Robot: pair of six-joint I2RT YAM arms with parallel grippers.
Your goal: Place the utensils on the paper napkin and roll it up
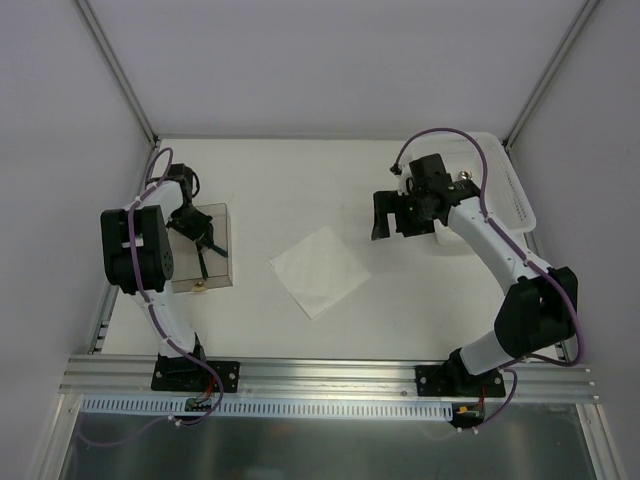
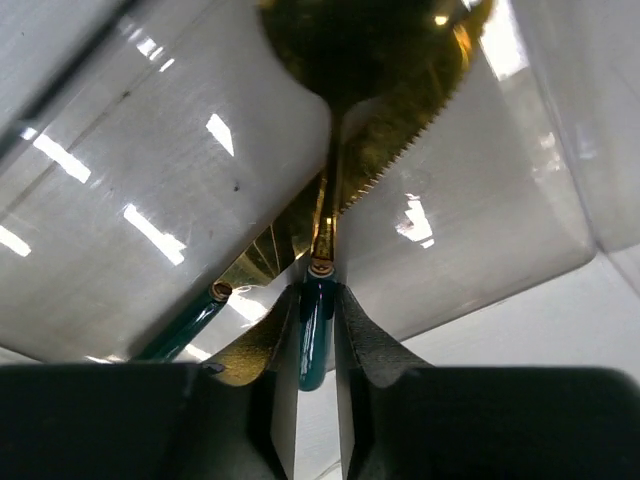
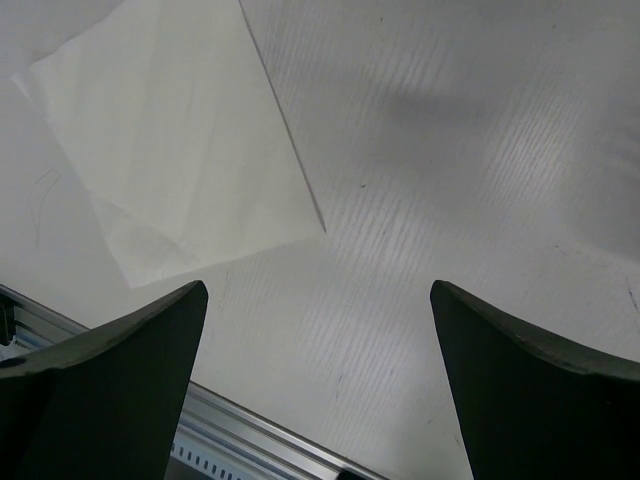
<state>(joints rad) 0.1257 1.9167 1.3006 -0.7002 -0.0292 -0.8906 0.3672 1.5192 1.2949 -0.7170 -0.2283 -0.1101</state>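
Note:
In the left wrist view my left gripper (image 2: 317, 296) is shut on the dark green handle (image 2: 314, 345) of a gold spoon (image 2: 360, 45) inside a clear box (image 2: 150, 170). A gold serrated knife (image 2: 420, 130) with a green handle (image 2: 185, 325) lies beside the spoon. From above, the left gripper (image 1: 199, 233) reaches into the box (image 1: 222, 222) at the left. The white paper napkin (image 1: 320, 270) lies flat mid-table. My right gripper (image 1: 393, 214) hovers open to the right of the napkin (image 3: 170, 150), with nothing between its fingers (image 3: 120, 380).
A white basket (image 1: 512, 185) stands at the back right behind the right arm. An aluminium rail (image 1: 330, 375) runs along the near table edge, also seen in the right wrist view as a rail (image 3: 250, 430). Frame posts and grey walls enclose the table.

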